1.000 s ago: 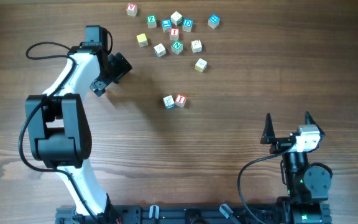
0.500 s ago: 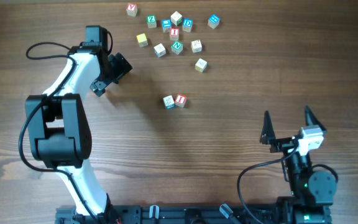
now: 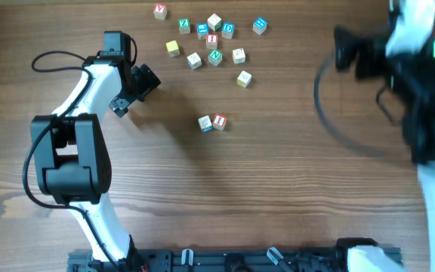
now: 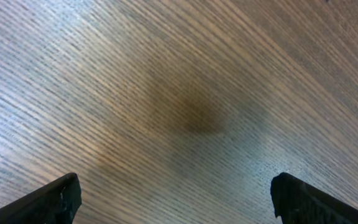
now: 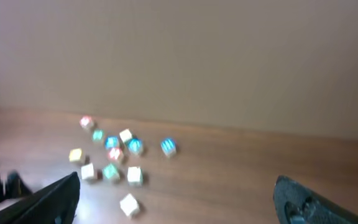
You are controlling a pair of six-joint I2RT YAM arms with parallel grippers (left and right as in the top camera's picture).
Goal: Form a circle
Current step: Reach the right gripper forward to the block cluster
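Note:
No circle shows in these views. A cream cube and a red-faced cube with a white "I" stand side by side at mid-table. My left gripper hovers open to their upper left; its wrist view shows only bare wood between the open left gripper fingertips. The right arm is a raised blur at the back right. My right gripper is open and empty, looking across at the scattered letter cubes.
Several loose letter cubes with green, blue and red letters lie scattered at the back centre of the wooden table. One pale cube sits nearest the pair. A plain wall rises behind the table.
The right arm has swung up from the front right corner to the back right and is blurred with motion. The left arm and all cubes have stayed in place.

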